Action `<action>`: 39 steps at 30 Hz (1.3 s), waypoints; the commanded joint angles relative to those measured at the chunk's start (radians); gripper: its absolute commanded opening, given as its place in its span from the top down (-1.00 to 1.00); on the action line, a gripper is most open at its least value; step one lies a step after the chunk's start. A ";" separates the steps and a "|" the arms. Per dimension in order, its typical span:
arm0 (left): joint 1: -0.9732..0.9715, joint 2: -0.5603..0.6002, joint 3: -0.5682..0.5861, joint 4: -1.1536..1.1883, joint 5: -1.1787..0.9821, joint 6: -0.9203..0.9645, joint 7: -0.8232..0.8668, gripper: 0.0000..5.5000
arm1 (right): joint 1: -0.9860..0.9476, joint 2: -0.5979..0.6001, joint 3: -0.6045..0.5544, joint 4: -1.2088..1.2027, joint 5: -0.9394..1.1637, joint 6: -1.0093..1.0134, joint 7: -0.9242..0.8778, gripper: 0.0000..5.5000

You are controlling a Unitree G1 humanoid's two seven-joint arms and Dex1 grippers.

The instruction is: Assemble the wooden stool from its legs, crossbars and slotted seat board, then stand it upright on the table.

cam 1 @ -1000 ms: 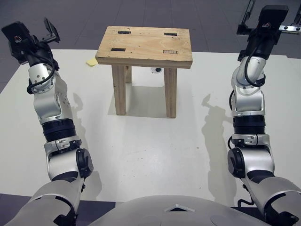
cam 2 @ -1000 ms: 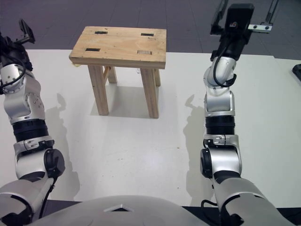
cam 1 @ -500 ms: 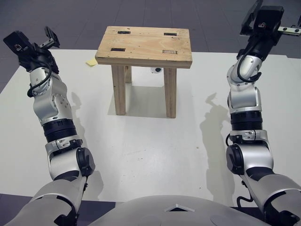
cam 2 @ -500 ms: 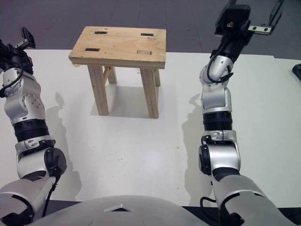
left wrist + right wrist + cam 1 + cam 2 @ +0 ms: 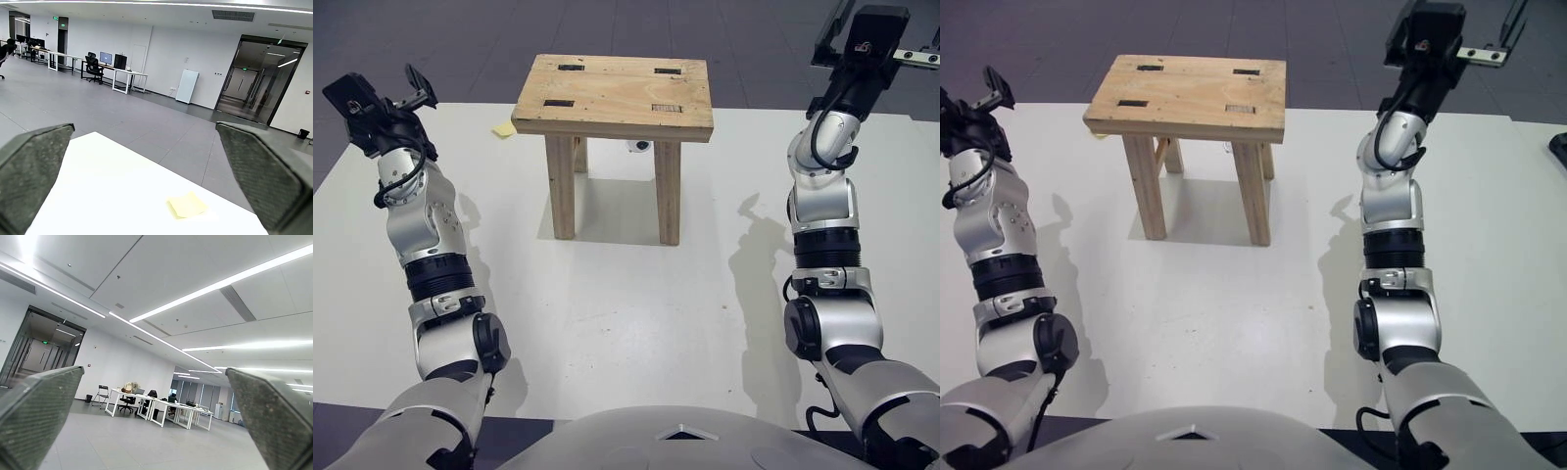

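Observation:
The wooden stool (image 5: pixel 615 93) stands upright at the back middle of the white table (image 5: pixel 607 323), its slotted seat board on top, legs and a crossbar under it. My left gripper (image 5: pixel 406 86) is raised at the table's far left edge, well left of the stool; the left wrist view shows this gripper (image 5: pixel 146 152) open with nothing between its fingers (image 5: pixel 34 181). My right gripper (image 5: pixel 886 20) is held high past the table's far right, away from the stool. In the right wrist view this gripper (image 5: pixel 156 401) is open and empty, pointing into the room.
A yellow sticky note (image 5: pixel 504 128) lies on the table just left of the stool. A small white object (image 5: pixel 639 146) sits behind the stool's legs. Wide bare tabletop lies in front of the stool, between my arms.
My left gripper has dropped slightly and its forearm shifted a little inward. The right arm has shifted a bit inward with its gripper still high. The stool has not moved.

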 commanded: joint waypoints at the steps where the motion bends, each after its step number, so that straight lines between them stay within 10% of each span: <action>1: -0.026 -0.009 -0.002 0.033 -0.001 -0.012 0.008 -0.96 | -0.003 0.006 -0.011 -0.003 0.000 0.015 -0.014 -0.96; 39: -0.091 -0.057 -0.092 0.137 0.052 -0.090 0.034 -0.96 | 0.009 -0.025 0.017 0.034 -0.028 -0.052 0.020 -0.96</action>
